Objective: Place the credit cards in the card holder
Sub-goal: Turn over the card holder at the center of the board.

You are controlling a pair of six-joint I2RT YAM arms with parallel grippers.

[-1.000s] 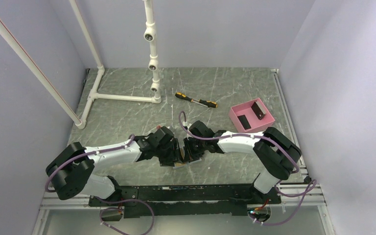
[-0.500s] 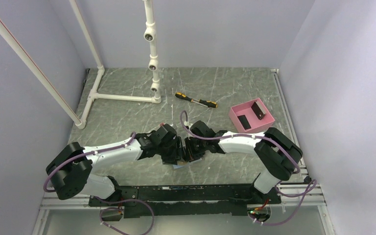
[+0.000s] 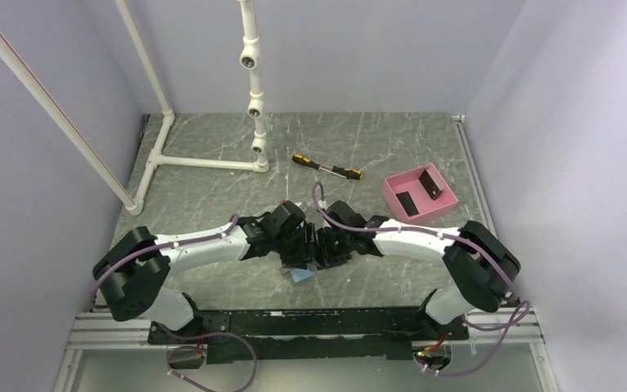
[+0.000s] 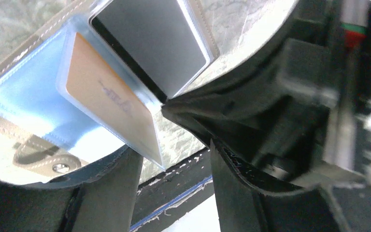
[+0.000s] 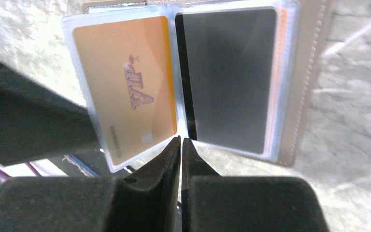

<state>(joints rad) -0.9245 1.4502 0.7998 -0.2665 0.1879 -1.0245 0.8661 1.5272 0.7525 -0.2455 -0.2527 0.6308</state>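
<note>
The card holder [image 5: 304, 72] lies spread open, grey outside and light blue [image 4: 24, 101] inside, showing in the top view as a pale blue patch [image 3: 300, 275] just near of both grippers. One clear sleeve holds a tan credit card [image 5: 125, 82], also seen from the left wrist [image 4: 111, 101]. The sleeve beside it holds a dark grey card [image 5: 229, 77]. My right gripper [image 5: 180, 140] is shut, its tips at the fold between the two sleeves. My left gripper [image 4: 170, 153] stands open, with the tan card's sleeve corner just above the gap. Both grippers meet over the holder [image 3: 310, 245].
A pink tray [image 3: 449, 194] at the right holds two more dark cards [image 3: 408, 202]. A yellow and black screwdriver [image 3: 326, 167] lies behind the arms. A white pipe frame [image 3: 204, 162] stands at the back left. The table's black front rail [image 4: 174, 193] runs close under the left fingers.
Both arms have shifted slightly right, the left one also away from the front edge. The holder's blue inside now shows more in the top view. The right jaws have parted by a hairline.
</note>
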